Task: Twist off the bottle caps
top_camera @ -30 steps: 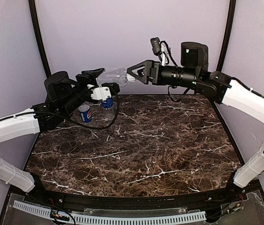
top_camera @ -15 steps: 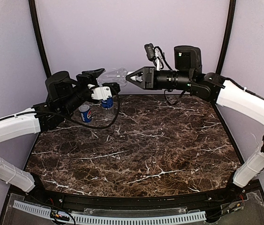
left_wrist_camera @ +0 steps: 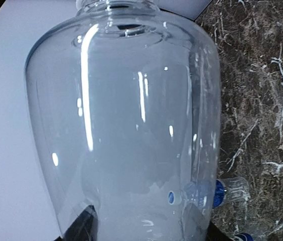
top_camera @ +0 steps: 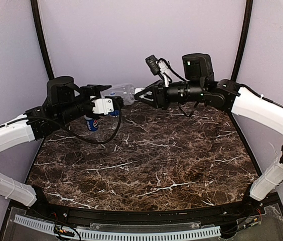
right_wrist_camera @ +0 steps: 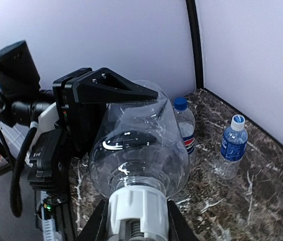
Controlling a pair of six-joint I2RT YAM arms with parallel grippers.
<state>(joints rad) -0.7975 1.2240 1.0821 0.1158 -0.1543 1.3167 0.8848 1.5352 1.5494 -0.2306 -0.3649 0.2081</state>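
Note:
A clear unlabelled bottle (top_camera: 123, 92) hangs level above the back of the table, with my left gripper (top_camera: 110, 96) shut round its body. In the left wrist view that bottle (left_wrist_camera: 131, 125) fills the frame. My right gripper (right_wrist_camera: 137, 223) is shut on its white cap (right_wrist_camera: 136, 203), one black finger on each side. The same gripper (top_camera: 142, 95) meets the bottle's neck in the top view. Below, a Pepsi bottle (right_wrist_camera: 185, 128) with a dark blue cap (right_wrist_camera: 180, 103) and a blue-labelled water bottle (right_wrist_camera: 232, 145) with a pale cap (right_wrist_camera: 238, 119) stand upright.
The marble table (top_camera: 156, 155) lies under both arms. Purple walls and two black posts (right_wrist_camera: 195, 45) close off the back. The Pepsi bottle (top_camera: 91, 123) stands under the left arm near the back left corner.
My right gripper moved left onto the white cap and shut on it, its wrist turning. The left arm dropped a little with the bottle still in its grip.

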